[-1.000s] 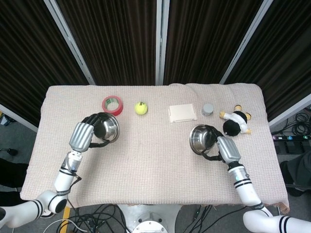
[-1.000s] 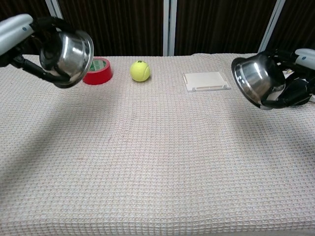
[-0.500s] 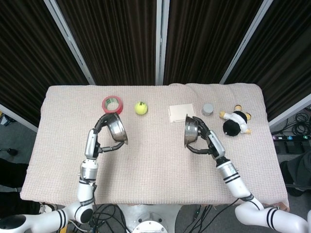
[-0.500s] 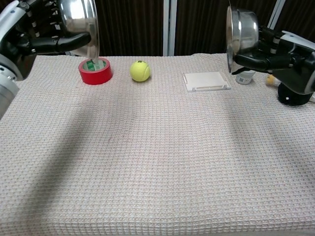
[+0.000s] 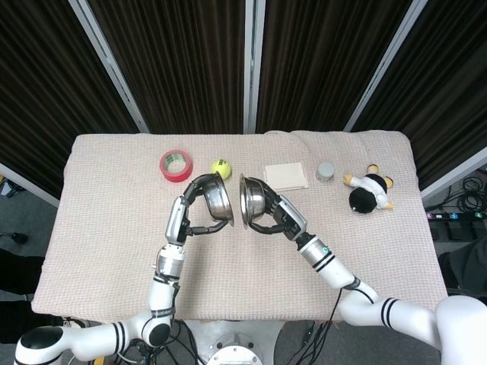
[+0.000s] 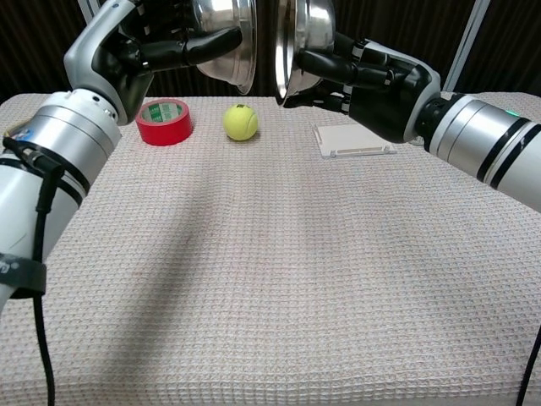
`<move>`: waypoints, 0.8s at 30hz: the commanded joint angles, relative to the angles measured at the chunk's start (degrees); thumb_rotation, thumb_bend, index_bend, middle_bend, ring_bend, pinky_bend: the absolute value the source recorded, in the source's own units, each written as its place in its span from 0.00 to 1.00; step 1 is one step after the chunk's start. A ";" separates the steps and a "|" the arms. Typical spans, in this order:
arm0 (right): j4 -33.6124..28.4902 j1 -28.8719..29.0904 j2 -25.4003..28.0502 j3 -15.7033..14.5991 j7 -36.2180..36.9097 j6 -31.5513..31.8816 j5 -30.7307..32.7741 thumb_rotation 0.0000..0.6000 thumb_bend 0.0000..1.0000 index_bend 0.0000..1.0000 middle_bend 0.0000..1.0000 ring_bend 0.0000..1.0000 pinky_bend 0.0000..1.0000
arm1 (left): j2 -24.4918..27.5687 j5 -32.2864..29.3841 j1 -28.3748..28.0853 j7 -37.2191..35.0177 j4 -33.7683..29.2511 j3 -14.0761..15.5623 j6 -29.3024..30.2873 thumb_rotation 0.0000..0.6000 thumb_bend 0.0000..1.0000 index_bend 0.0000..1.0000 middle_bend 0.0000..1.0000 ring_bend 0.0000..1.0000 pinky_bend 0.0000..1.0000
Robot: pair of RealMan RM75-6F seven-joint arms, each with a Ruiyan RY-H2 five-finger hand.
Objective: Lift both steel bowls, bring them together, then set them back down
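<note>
Two steel bowls hang high above the table, tipped on edge with their mouths facing each other and a narrow gap between the rims. My left hand [image 5: 192, 213] [image 6: 161, 46] grips the left bowl [image 5: 217, 199] [image 6: 226, 38] from behind. My right hand [image 5: 280, 219] [image 6: 363, 76] grips the right bowl [image 5: 252, 201] [image 6: 306, 32] the same way. Both bowls sit near the middle of the head view and at the top edge of the chest view.
On the cloth-covered table [image 5: 243, 274] lie a red tape roll [image 5: 175, 165] [image 6: 164, 121], a yellow tennis ball [image 5: 220, 165] [image 6: 241, 122], a white flat box [image 5: 286, 176] [image 6: 355, 139], a small grey cup [image 5: 326, 171] and a black-and-white plush toy [image 5: 369, 192].
Both hands have carried their bowls inward toward the centre and upward. The bowls, far apart a second ago, now face each other rim to rim.
</note>
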 commanded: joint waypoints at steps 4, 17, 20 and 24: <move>0.36 0.62 0.29 -0.63 0.93 0.21 0.16 1.00 0.24 0.35 0.36 0.28 0.38 | 2.45 2.63 2.71 -1.68 -1.10 3.84 1.90 1.00 0.15 0.44 0.44 0.44 0.68; 1.00 6.14 -1.74 -0.95 3.74 -2.77 -0.80 1.00 0.24 0.35 0.36 0.28 0.38 | 2.95 5.42 2.82 -3.64 -1.59 6.11 1.05 1.00 0.15 0.44 0.44 0.44 0.68; 0.86 6.12 -1.32 -1.12 4.09 -2.19 -0.49 1.00 0.24 0.35 0.36 0.28 0.38 | 3.41 6.10 3.53 -3.80 -1.26 6.59 2.20 1.00 0.15 0.44 0.44 0.44 0.68; 0.58 4.65 0.06 -1.78 4.48 -0.52 0.33 1.00 0.24 0.35 0.36 0.28 0.38 | 5.03 6.42 5.61 -5.23 -1.13 7.56 4.22 1.00 0.15 0.44 0.44 0.44 0.68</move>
